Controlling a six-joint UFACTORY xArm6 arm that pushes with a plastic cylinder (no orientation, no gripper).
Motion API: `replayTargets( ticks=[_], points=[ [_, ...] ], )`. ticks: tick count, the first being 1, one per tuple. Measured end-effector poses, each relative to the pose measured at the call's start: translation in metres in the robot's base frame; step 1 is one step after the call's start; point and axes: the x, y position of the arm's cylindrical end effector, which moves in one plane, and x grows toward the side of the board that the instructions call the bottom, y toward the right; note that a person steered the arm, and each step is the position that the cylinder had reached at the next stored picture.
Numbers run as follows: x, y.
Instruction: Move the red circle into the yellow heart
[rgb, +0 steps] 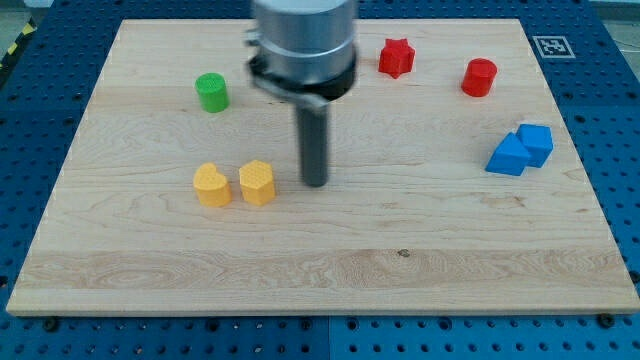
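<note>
The red circle (479, 77) stands near the view's top right of the wooden board. The yellow heart (211, 185) sits left of centre, with a yellow hexagon (257, 182) just to its right. My tip (315, 183) rests on the board right of the yellow hexagon, a short gap away, and far to the left of and below the red circle. The rod rises to the arm's grey body at the view's top.
A red star (396, 57) lies left of the red circle. A green circle (212, 92) stands at the upper left. Two blue blocks (520, 150) touch each other at the right. The board's edge (320, 312) runs along the bottom.
</note>
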Motion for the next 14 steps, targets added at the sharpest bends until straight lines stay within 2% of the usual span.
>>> replayTargets(
  ticks=[1,2,3,4,6,7,9,10,11,12,13,14],
  points=[
    [-0.043,0.112],
    [-0.088,0.183],
    [-0.116,0.218],
    [-0.127,0.23],
    [-0.164,0.224],
    [-0.164,0.204],
    [-0.107,0.1],
    [-0.107,0.104],
    [-0.117,0.165],
    [-0.116,0.185],
    [-0.093,0.147],
    [-0.058,0.082]
  ],
)
